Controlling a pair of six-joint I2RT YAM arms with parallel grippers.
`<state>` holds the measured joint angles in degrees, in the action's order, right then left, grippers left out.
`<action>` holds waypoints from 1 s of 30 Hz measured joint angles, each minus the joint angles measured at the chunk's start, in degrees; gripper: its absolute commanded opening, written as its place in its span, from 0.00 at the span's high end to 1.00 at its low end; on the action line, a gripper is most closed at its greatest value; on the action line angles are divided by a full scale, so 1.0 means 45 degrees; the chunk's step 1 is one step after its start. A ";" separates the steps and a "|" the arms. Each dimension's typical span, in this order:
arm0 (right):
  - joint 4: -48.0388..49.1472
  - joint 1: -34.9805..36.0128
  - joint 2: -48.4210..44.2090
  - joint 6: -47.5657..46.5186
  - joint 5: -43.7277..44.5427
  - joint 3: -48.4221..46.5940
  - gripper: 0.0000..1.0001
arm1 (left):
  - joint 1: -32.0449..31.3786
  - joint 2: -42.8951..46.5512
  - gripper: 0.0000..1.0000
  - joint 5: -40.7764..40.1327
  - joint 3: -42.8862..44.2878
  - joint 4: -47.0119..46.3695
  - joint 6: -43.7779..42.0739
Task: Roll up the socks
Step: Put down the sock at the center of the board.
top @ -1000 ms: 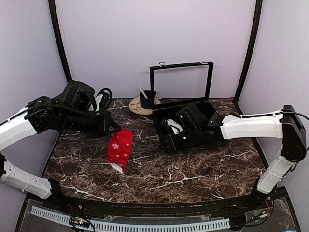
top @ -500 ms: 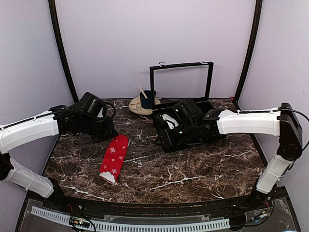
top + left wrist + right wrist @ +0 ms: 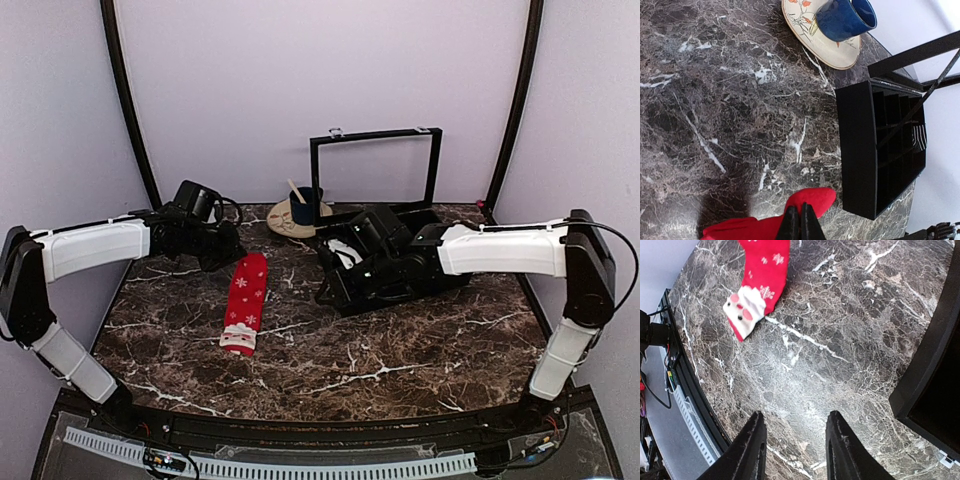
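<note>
From above, the bright red fabric sock with its white cuff hangs unrolled from the left gripper, left of the black compartmented box; rolling seems not yet begun. Left wrist: the left gripper, jaws pressed together, holds the toe end. The dark blue ceramic mug stands beyond the box, out of the way. Right wrist: the right gripper is part open beside the box. The next move is probably laying the sock down and letting go.

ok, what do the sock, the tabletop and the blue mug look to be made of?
sock: soft knit fabric, matte red with white snowflakes; it hangs limp from the left gripper.
tabletop: dark marble look, white veins, slight sheen; real stone or laminate, can't tell.
mug: probably glazed ceramic; smooth, glossy blue.
</note>
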<state>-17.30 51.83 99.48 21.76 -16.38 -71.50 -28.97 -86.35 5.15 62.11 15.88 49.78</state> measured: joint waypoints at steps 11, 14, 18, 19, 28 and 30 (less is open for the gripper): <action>-0.0015 0.0267 0.0933 -0.0291 -0.0520 -0.0835 0.62 | 0.0549 -0.1481 1.00 0.0369 0.0141 -0.1005 -0.0024; -0.0024 0.0559 0.1326 -0.0500 -0.0593 -0.1180 0.62 | 0.0617 -0.1812 1.00 0.0384 0.0068 -0.1195 -0.0029; -0.0253 0.1175 0.2069 -0.1015 -0.0369 -0.1914 0.61 | 0.0918 -0.2137 1.00 0.0398 -0.0199 -0.1341 -0.0121; -0.0325 0.1350 0.2268 -0.1190 -0.0253 -0.2113 0.61 | 0.1020 -0.2254 1.00 0.0423 -0.0219 -0.1370 -0.0175; -0.1316 0.3211 0.4318 -0.3206 0.1379 -0.4250 0.56 | 0.1773 -0.4027 0.98 0.1001 0.0228 -0.1525 -0.0879; -0.1496 0.3551 0.4619 -0.3653 0.1700 -0.4605 0.54 | 0.1914 -0.4488 0.79 0.1239 0.0583 -0.1501 -0.1083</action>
<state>-24.03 67.81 120.27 5.32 -8.73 -92.23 -20.36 -106.54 10.72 64.73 9.13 44.91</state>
